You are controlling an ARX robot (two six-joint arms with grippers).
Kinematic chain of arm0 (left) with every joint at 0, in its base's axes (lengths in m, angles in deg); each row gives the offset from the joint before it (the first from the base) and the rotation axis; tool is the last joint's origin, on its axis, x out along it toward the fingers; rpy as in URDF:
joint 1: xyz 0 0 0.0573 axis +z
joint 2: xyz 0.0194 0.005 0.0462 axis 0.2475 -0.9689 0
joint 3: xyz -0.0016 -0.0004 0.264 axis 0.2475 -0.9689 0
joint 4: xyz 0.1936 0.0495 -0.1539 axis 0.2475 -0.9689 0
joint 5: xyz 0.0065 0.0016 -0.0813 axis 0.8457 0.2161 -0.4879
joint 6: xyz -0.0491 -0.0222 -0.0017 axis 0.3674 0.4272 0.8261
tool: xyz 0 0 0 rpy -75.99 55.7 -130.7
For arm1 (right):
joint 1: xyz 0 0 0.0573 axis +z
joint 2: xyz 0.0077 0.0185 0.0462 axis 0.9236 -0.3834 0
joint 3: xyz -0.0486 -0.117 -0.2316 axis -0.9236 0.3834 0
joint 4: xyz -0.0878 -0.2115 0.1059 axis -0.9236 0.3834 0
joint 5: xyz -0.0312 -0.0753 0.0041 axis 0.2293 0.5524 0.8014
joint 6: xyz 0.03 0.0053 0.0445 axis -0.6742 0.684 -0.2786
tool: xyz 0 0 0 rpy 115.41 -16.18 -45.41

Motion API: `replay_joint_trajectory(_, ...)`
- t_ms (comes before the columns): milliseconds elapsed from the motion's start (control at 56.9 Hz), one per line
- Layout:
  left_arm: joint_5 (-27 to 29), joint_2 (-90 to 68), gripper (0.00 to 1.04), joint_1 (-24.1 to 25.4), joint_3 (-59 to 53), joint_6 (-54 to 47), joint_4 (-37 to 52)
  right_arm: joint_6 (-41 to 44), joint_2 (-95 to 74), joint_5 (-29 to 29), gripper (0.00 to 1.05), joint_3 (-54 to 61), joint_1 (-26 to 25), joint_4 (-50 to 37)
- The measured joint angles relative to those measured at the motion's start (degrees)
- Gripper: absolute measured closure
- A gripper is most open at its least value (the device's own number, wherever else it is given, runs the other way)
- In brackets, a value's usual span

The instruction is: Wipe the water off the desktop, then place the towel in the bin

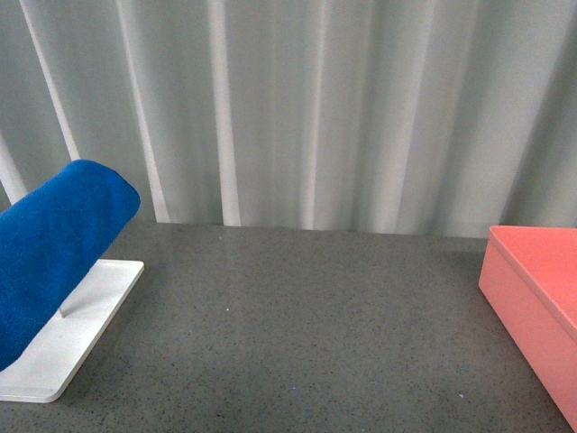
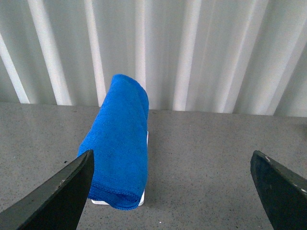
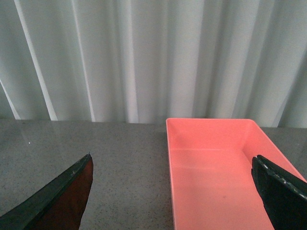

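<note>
Bright blue microfibre towel (image 1: 54, 253) draped above flat white tray (image 1: 63, 352) at left of speckled dark grey desktop (image 1: 297, 325), salmon-pink rectangular bin (image 1: 527, 316) at right, left gripper (image 2: 172, 158) and right gripper (image 3: 172, 160) both spread wide, holding nothing.

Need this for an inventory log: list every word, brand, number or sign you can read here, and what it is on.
None: there is no readable text in any view.
The towel, the bin, the white tray, the desktop and the curtain all show plain, unmarked surfaces.
No label shows on the towel from these angles.
</note>
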Motion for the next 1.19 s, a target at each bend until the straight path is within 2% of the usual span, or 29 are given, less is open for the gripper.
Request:
replay_joint_trajectory(579, 0.0, 0.0, 0.07, 0.0, 0.0, 0.0, 0.0, 0.0, 0.0, 0.0, 0.07, 0.0, 0.0, 0.0)
replay_joint_trajectory(615, -2.4, -1.5, 0.07, 0.4, 0.9, 1.3, -2.9, 0.0, 0.0, 0.0, 0.07, 0.0, 0.0, 0.0)
replay_joint_trajectory(632, -5.6, -4.1, 0.07, 0.3, 3.1, 3.2, -8.6, 0.0, 0.0, 0.0, 0.07, 0.0, 0.0, 0.0)
replay_joint_trajectory(702, -7.0, -13.9, 0.07, -2.8, 8.4, 6.4, -17.2, 0.0, 0.0, -0.2, 0.07, 0.0, 0.0, 0.0)
replay_joint_trajectory(738, -6.0, -17.7, 0.07, -4.4, 9.9, 7.0, -16.7, 0.0, 0.0, 0.0, 0.07, 0.0, 0.0, 0.0)
replay_joint_trajectory(790, -5.0, -25.6, 0.07, -6.9, 12.9, 7.1, -11.6, 0.0, 0.0, 0.0, 0.07, 0.0, 0.0, 0.0)
replay_joint_trajectory(913, -5.9, -44.9, 0.07, -8.8, 23.3, 5.3, 2.2, 0.0, 0.0, 0.0, 0.07, 0.0, 0.0, 0.0)
replay_joint_trajectory(966, -6.0, -52.8, 0.07, -9.0, 28.1, 3.7, 5.4, 0.0, 0.0, 0.0, 0.07, 0.0, 0.0, 0.0)
replay_joint_trajectory(1071, -5.9, -69.0, 0.07, -9.5, 39.2, 0.5, 5.4, 0.0, 0.0, 0.0, 0.07, 0.0, 0.0, 0.0)
replay_joint_trajectory(1194, -4.5, -86.4, 0.07, -9.9, 53.1, -3.7, 0.2, 0.0, 0.0, 0.0, 0.07, 0.0, 0.0, 0.0)
